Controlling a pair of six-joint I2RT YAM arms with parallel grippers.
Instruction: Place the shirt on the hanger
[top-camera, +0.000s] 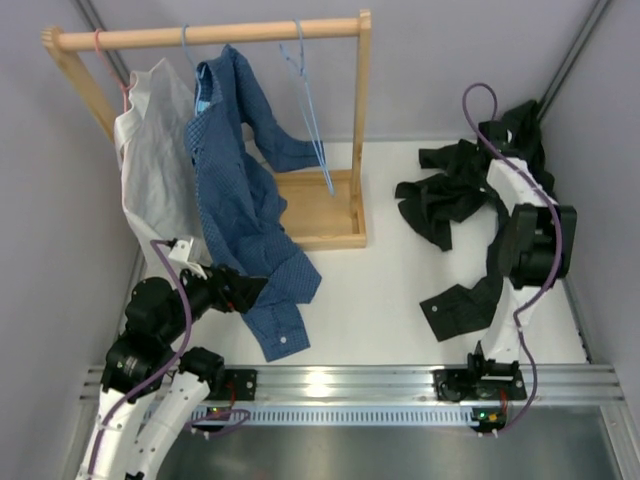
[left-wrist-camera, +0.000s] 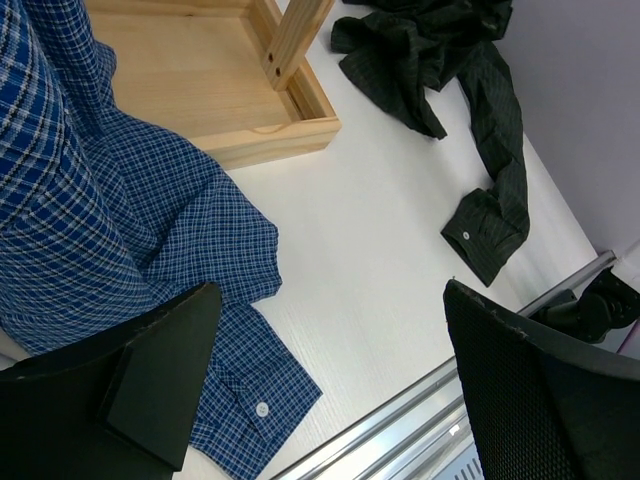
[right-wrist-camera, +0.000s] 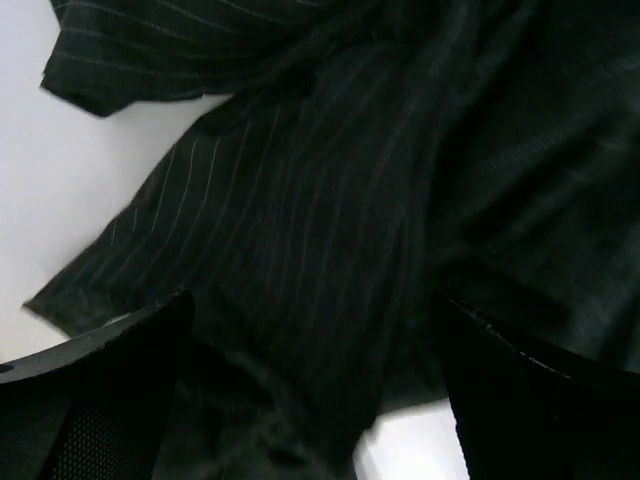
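The black pinstriped shirt (top-camera: 445, 200) lies crumpled on the white table at the right, one sleeve and cuff (top-camera: 455, 308) trailing toward the front. It also shows in the left wrist view (left-wrist-camera: 440, 60) and fills the right wrist view (right-wrist-camera: 330, 230). The light-blue wire hanger (top-camera: 308, 100) hangs empty on the wooden rail, right of the blue shirt. My right gripper (right-wrist-camera: 320, 400) is open, its jaws spread just above the shirt's cloth; from above it is lost against the black cloth. My left gripper (left-wrist-camera: 340, 380) is open and empty above the table near the blue shirt's cuff.
The wooden rack (top-camera: 210, 35) with its box base (top-camera: 325, 215) stands at the back left. A pale grey shirt (top-camera: 155, 160) and a blue patterned shirt (top-camera: 235, 190) hang on it; the blue sleeve (left-wrist-camera: 230, 390) drapes onto the table. Metal rail (top-camera: 350, 380) along the front.
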